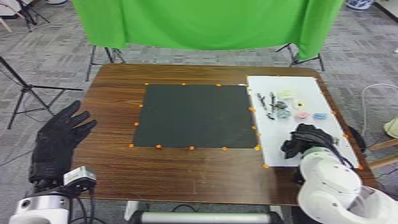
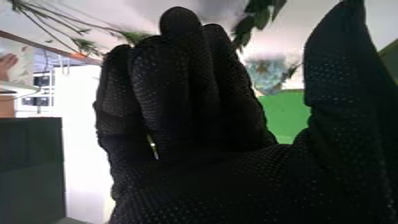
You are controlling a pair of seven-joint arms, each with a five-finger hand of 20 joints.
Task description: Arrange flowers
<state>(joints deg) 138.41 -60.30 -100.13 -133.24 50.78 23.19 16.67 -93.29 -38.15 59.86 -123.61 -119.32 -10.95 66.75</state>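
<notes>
**Flowers (image 1: 302, 115) best pinched by the stem**

They are laid out on the white sheet (image 1: 278, 134), on the table's (image 1: 200, 172) right side. Little weight is to be expected; petals are probably soft and easily crushed, stems stiffer. Over the sheet's near part, the right hand (image 1: 306, 137) is held empty, fingers straight, thumb spread apart. By the table's left edge, the left hand (image 1: 59, 137) is held open.

Left hand (image 1: 55, 142) level, fingers (image 1: 62, 117) extended, loosely parted. Right hand (image 1: 308, 137): fingers straight, close together; thumb (image 2: 345, 75) apart.
</notes>
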